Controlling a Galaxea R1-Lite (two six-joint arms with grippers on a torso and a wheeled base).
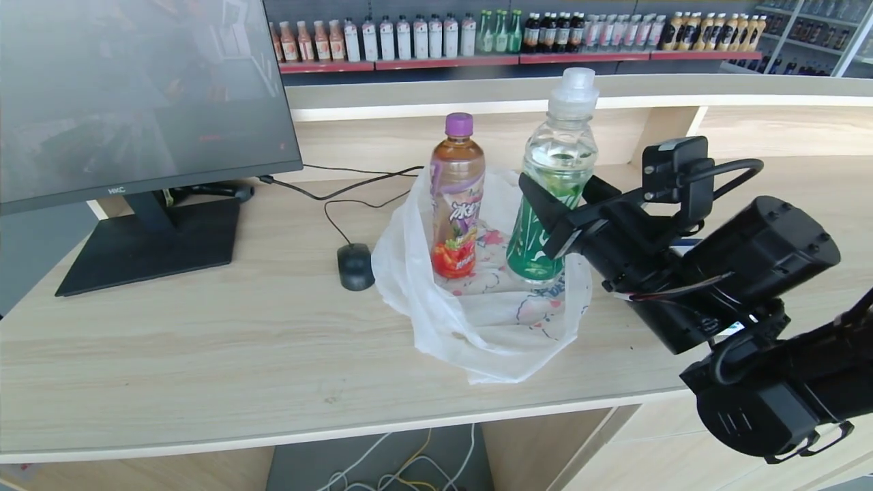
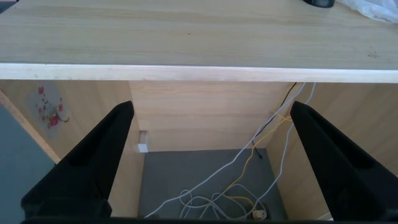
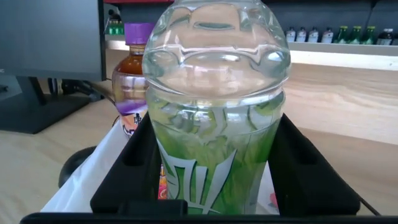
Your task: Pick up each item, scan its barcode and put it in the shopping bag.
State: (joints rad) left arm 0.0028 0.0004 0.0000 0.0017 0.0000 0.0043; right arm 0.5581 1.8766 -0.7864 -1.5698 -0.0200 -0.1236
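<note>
Green bottle (image 1: 559, 153) partly hidden by right gripper (image 1: 540, 215).

Two bottles (image 1: 457, 198) (image 1: 556, 191), one shopping bag (image 1: 491, 327), one mouse (image 1: 355, 266).

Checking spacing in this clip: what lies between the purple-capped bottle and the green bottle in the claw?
In the head view, the shopping bag's plastic and the counter behind it show between the purple-capped bottle and the green bottle held by the right claw.

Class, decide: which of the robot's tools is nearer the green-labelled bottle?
Right. The right tool grips the green-labelled bottle from both sides, over the shopping bag. The left tool hangs open below the counter's front edge, well away from it.
</note>
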